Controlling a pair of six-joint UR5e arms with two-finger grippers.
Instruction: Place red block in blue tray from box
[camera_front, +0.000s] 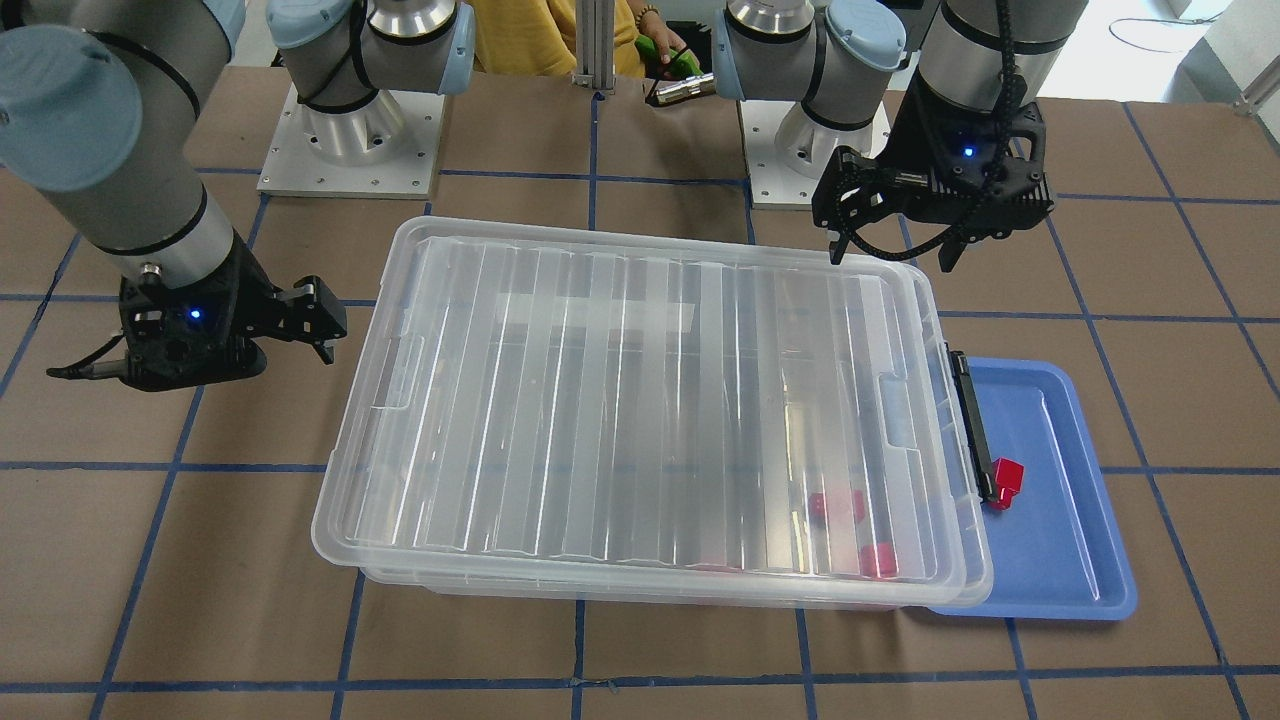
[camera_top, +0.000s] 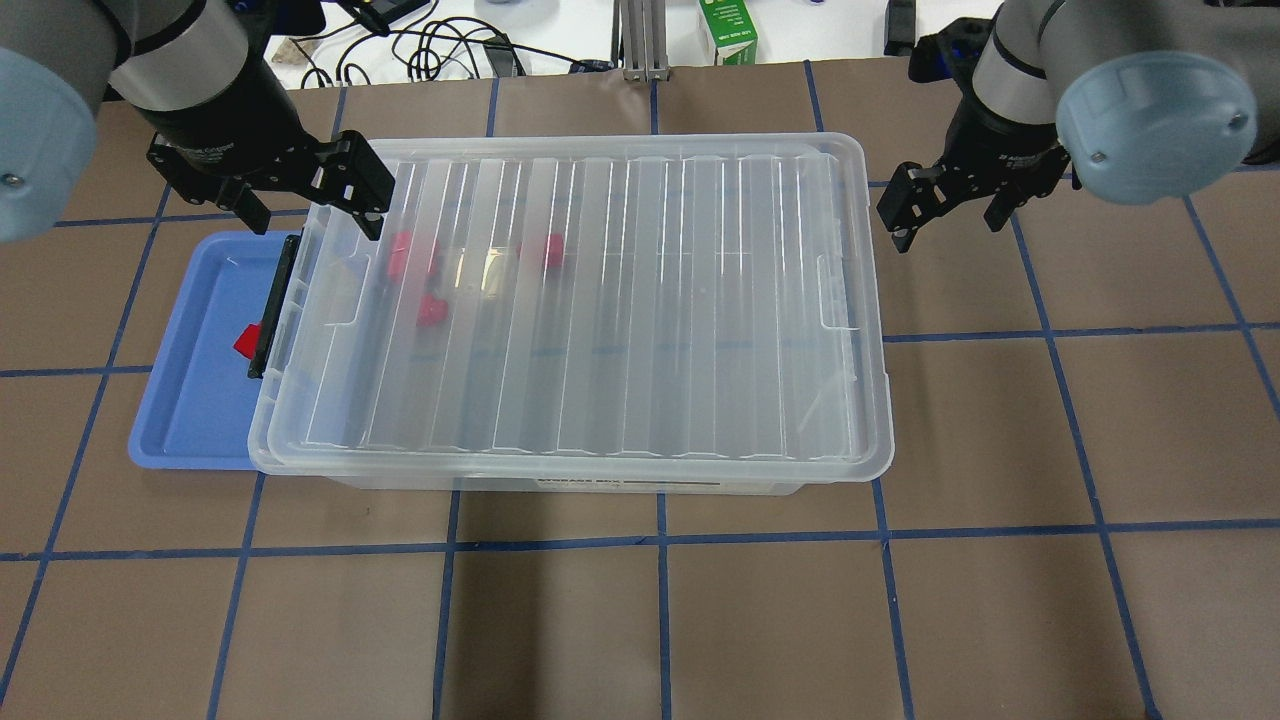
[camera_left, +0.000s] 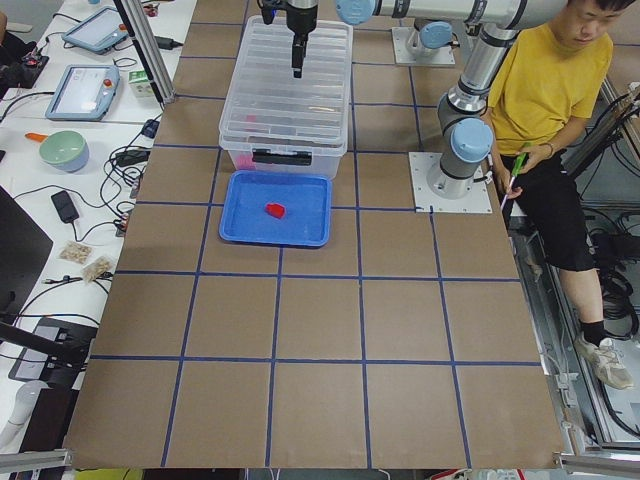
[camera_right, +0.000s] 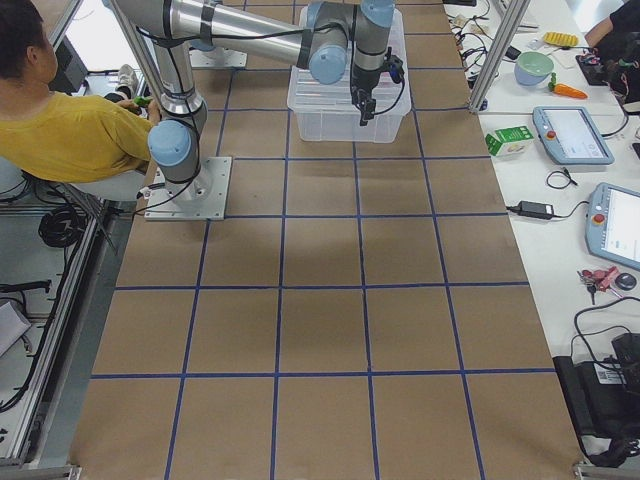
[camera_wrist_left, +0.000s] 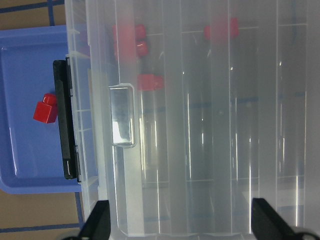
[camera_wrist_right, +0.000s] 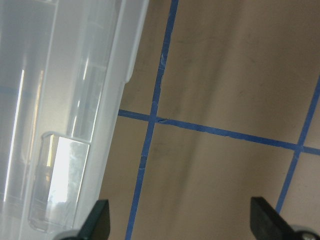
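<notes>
The box is a clear bin with its ribbed lid shut, in the middle of the table. Blurred red blocks show through the lid near its left end, also in the left wrist view. The blue tray lies against the box's latch end. One red block lies in the tray, beside the latch. My left gripper is open and empty above the box's far left corner. My right gripper is open and empty beyond the box's right end, over bare table.
The box overlaps the tray's inner rim. The arm bases stand on the near side of the box. A person in a yellow shirt sits behind the robot. A green carton and cables lie past the far edge.
</notes>
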